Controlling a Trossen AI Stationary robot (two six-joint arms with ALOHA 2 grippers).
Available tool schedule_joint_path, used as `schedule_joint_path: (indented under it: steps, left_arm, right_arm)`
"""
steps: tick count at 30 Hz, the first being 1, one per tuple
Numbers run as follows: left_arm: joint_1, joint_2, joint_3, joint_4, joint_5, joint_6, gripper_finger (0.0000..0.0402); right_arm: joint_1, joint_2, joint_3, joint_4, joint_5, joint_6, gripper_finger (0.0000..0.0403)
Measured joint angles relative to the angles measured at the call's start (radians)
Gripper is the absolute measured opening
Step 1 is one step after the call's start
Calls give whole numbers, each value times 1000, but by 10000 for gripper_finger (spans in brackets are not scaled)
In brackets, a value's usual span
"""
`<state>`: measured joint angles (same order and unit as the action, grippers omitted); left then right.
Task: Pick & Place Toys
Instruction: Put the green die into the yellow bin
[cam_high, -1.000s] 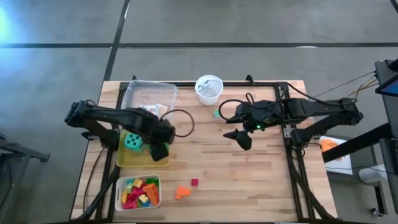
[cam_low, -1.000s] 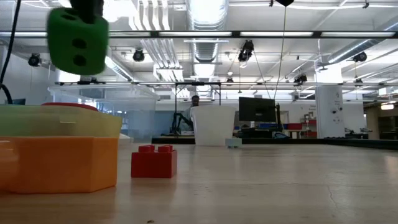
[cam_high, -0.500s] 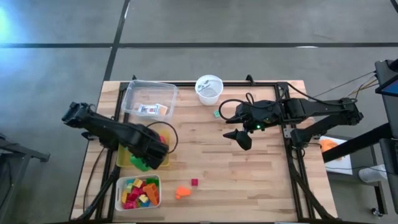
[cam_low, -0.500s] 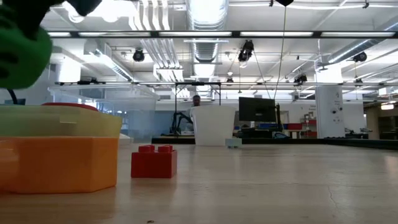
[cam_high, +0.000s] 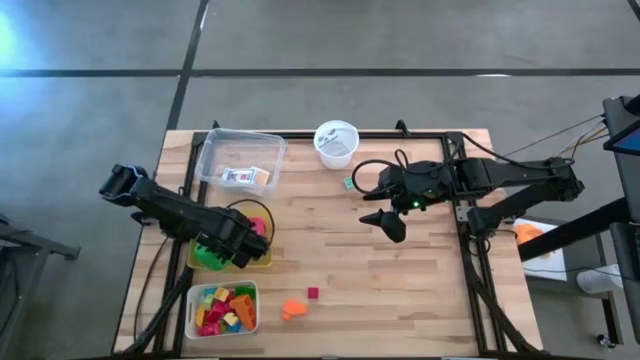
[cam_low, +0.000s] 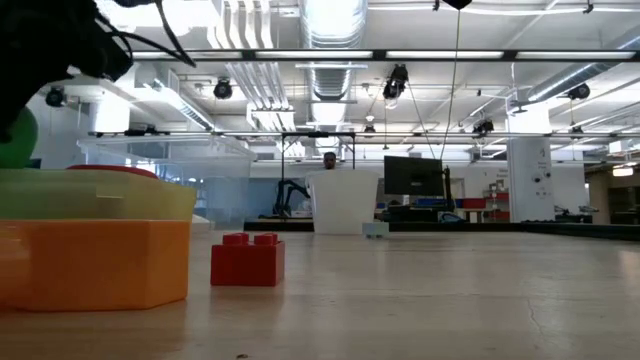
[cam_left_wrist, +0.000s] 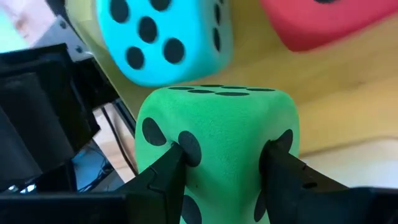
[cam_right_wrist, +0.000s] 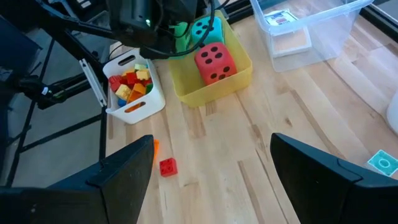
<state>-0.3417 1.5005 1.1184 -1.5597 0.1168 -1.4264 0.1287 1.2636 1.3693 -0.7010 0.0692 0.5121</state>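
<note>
The green foam die (cam_left_wrist: 217, 137) sits between my left gripper's (cam_left_wrist: 224, 163) fingers, low inside the yellow tray (cam_high: 262, 258), beside the teal die (cam_left_wrist: 165, 37) and the red die (cam_left_wrist: 323, 22). In the high view the green die (cam_high: 210, 256) shows at the tray's near left, under my left gripper (cam_high: 226, 252). My right gripper (cam_high: 388, 224) hangs open and empty over the table's middle right. A red brick (cam_high: 312, 293) and an orange block (cam_high: 292, 309) lie on the table near the front. My left gripper pinches the green die by two opposite faces (cam_left_wrist: 186, 155) between its two fingers, which come from above. The die is upright and low inside the yellow tray, next to the teal die. Whether its underside rests on the tray floor, I cannot tell.
A white tray (cam_high: 190, 310) with several bright blocks stands at the front left. A clear tray (cam_high: 215, 150) holding a card pack (cam_high: 246, 177) stands at the back left. A white cup (cam_high: 337, 143) stands at the far edge, with a small teal piece (cam_high: 349, 183) near it.
My left gripper has carried the green die down and toward the table's left edge, from high over the yellow tray to low inside it. It stays shut on the die.
</note>
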Motion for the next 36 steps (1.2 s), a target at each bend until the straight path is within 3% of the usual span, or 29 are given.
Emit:
schedule_joint_path:
  steps: [18, 36]
  left_arm:
    - [57, 0, -34, 83, -115, -44, 144]
    - [60, 0, -159, 233, -113, 13, 143]
  right_arm:
    - [0, 0, 0, 0, 0, 1, 317]
    - [0, 0, 0, 0, 1, 0, 317]
